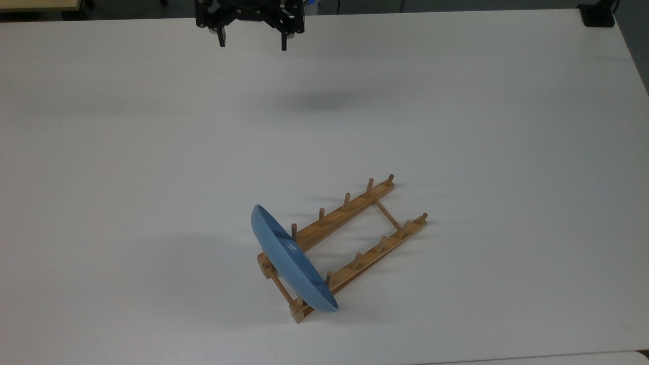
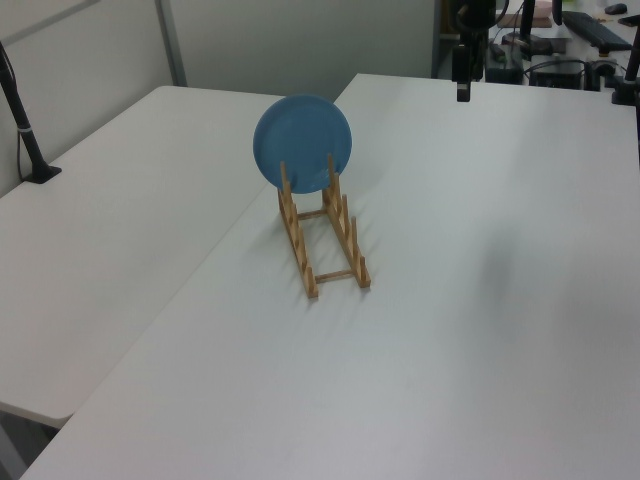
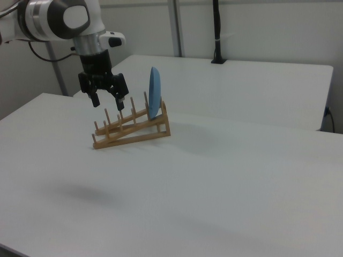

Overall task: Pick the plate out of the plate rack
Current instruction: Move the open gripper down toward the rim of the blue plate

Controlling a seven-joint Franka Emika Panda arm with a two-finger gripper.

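A light-blue plate stands on edge in the end slot of a light-brown wooden plate rack on the white table. In the left view the plate faces the camera at the rack's far end. In the right view the plate shows edge-on above the rack. My gripper hangs open and empty high above the table, far from the plate, at the top view's upper edge. It also appears as the gripper in the right view and the gripper in the left view.
The white table spreads wide around the rack. A second white table adjoins it on the left view's left. A black post stands on the far table in the right view. Desk clutter lies beyond the table's far end.
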